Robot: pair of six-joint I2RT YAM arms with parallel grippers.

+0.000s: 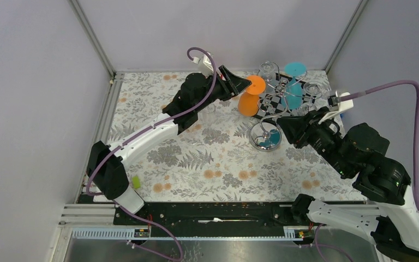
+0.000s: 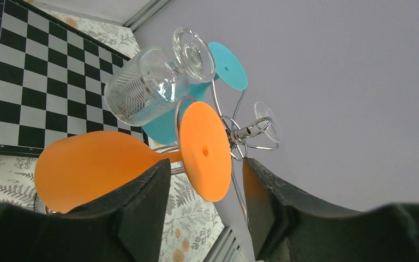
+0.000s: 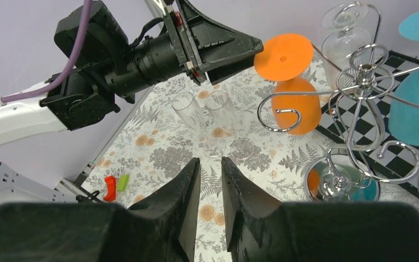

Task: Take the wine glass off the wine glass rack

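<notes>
The orange wine glass (image 1: 251, 97) hangs upside down on the wine glass rack (image 3: 364, 76), its stem barely visible behind its foot. The left end effector (image 2: 207, 164) stands wide about that foot, though I cannot tell whether it touches. The right end effector (image 3: 210, 159) is narrow and holds nothing.

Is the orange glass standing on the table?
No, the orange glass hangs upside down from the wine glass rack, its foot on top.

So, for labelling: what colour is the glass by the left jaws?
Orange wine glass, best seen from left wrist.
</notes>
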